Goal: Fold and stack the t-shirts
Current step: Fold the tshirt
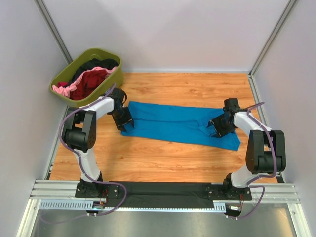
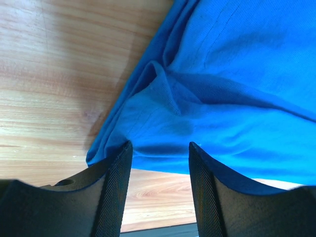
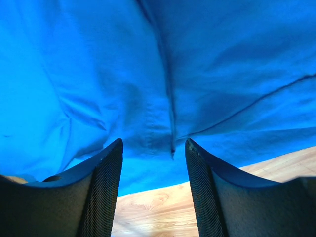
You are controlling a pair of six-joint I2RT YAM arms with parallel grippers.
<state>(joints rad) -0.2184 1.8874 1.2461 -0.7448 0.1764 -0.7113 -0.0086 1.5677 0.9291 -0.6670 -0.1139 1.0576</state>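
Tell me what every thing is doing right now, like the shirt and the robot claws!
blue t-shirt: lying on the table as a long strip, rumpled at its left end.
left gripper: open, at the shirt's left end.
right gripper: open, over the shirt's right end.
green tub: upright, full.
other shirts: crumpled inside the tub, unfolded.

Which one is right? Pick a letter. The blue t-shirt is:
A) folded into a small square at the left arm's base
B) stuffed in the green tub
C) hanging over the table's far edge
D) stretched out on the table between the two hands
D: the blue t-shirt lies spread along the table, with the left hand at one end and the right hand at the other, outside the tub.
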